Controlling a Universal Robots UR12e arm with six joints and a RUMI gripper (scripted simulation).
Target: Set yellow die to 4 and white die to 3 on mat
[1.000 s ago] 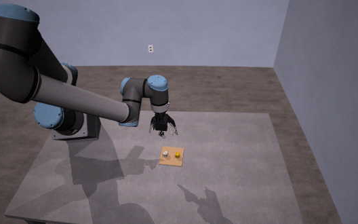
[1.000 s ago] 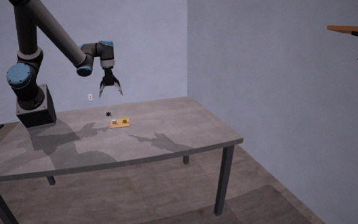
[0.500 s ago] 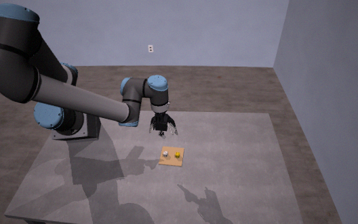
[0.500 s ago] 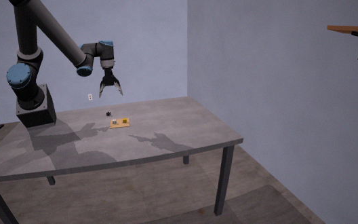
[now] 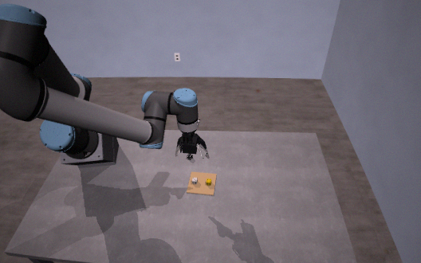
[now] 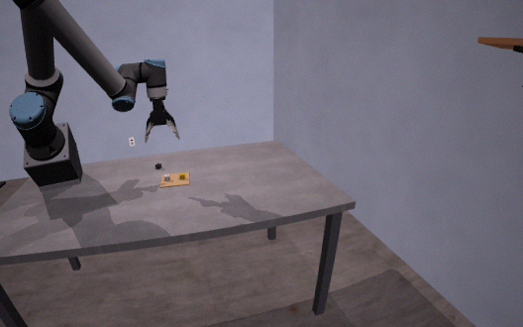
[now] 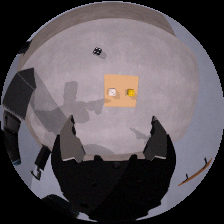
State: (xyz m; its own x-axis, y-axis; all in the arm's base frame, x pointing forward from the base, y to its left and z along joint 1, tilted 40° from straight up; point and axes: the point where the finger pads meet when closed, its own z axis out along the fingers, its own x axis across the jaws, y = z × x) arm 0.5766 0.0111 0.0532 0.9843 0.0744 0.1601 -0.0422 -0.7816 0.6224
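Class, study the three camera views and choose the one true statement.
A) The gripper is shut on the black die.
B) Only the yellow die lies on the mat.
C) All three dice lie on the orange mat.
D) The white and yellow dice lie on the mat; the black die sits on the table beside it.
D: the white die and yellow die sit on the mat, while the black die rests off it on the table; the gripper hangs open above, its fingers holding nothing.
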